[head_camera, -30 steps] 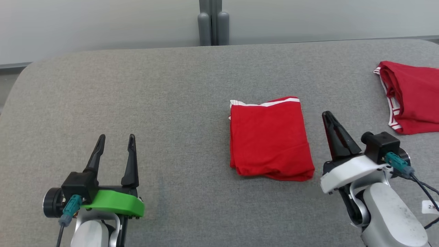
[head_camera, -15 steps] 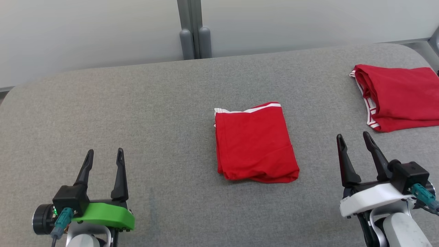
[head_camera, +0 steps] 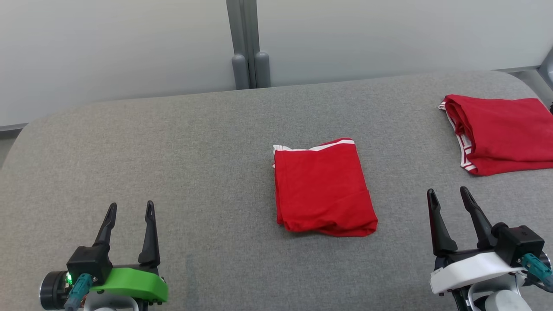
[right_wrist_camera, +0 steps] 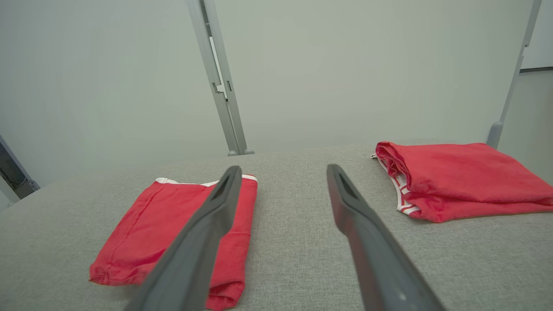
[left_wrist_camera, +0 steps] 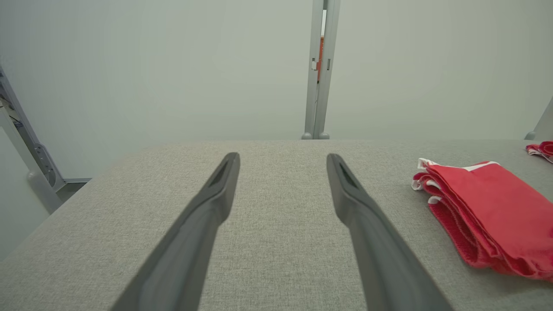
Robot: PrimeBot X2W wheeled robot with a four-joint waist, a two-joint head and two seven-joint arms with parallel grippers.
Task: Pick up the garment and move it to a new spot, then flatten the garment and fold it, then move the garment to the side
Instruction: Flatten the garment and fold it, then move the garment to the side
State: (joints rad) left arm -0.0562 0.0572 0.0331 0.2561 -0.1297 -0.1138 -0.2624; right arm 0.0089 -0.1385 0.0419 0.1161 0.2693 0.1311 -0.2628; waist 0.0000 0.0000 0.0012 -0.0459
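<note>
Red cloth is what we are working on: the garment (head_camera: 324, 188) lies folded into a compact rectangle at the middle of the grey fabric table (head_camera: 173, 151), its white-trimmed edge on the far side, and neither arm touches it. Our left gripper (head_camera: 131, 204) hovers well apart from it at the near left, jaws spread wide and empty. Our right gripper (head_camera: 447, 190) sits near the garment's right side, likewise spread wide with nothing between the fingers. We judge that the pick-up, flattening and folding are done, since the layers lie stacked and fairly square. What is left is carrying the garment to the side. A second garment (head_camera: 503, 131), red with white stripes and also folded, rests at the far right of the table, which suggests where ours should go. We see no basket or bin; both pieces lie directly on the table.
</note>
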